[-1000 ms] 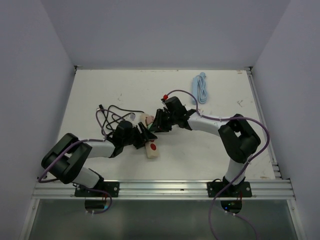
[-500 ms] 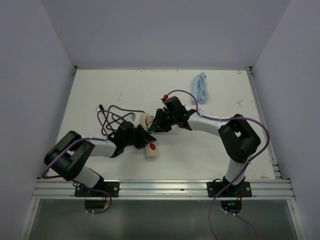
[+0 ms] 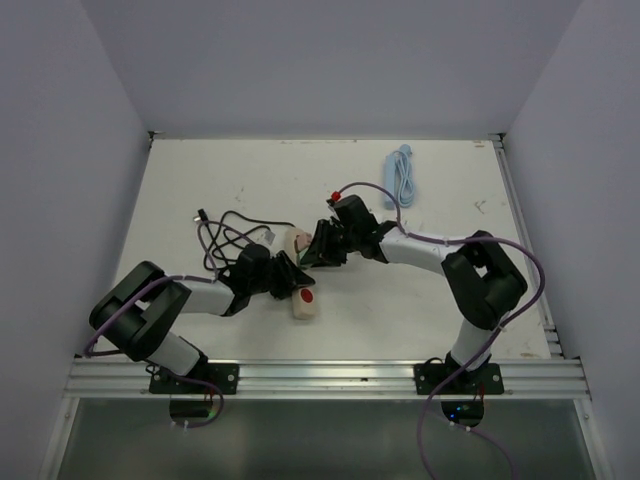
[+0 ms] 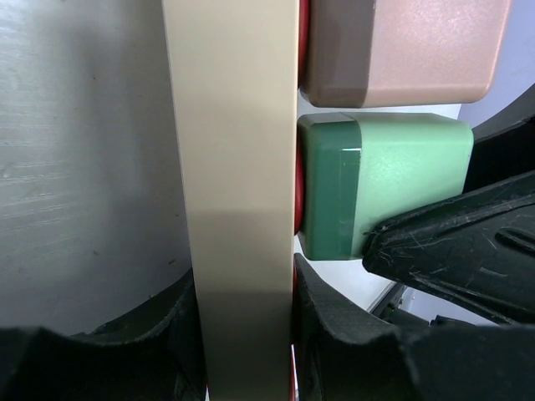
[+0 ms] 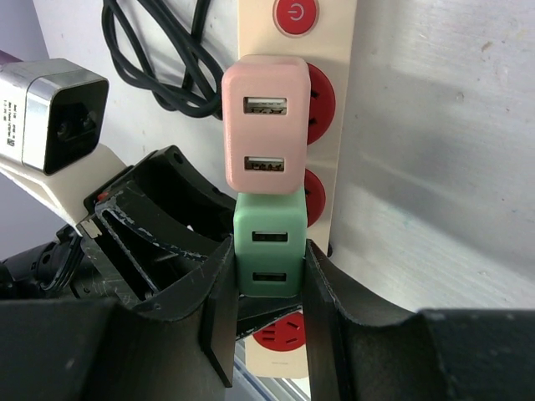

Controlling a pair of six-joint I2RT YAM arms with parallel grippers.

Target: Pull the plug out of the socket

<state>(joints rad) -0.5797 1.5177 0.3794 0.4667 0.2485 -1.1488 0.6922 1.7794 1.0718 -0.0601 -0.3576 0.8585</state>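
We kept our left gripper closed on the power strip to brace it, while our right gripper clamped the green plug, seated just beside the pink plug, for pulling.

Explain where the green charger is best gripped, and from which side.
Pinch the green charger by its two flat side faces, coming straight at its USB face, square to the power strip. The pink charger crowds one end, leaving the sides free; the right hand straddles them.
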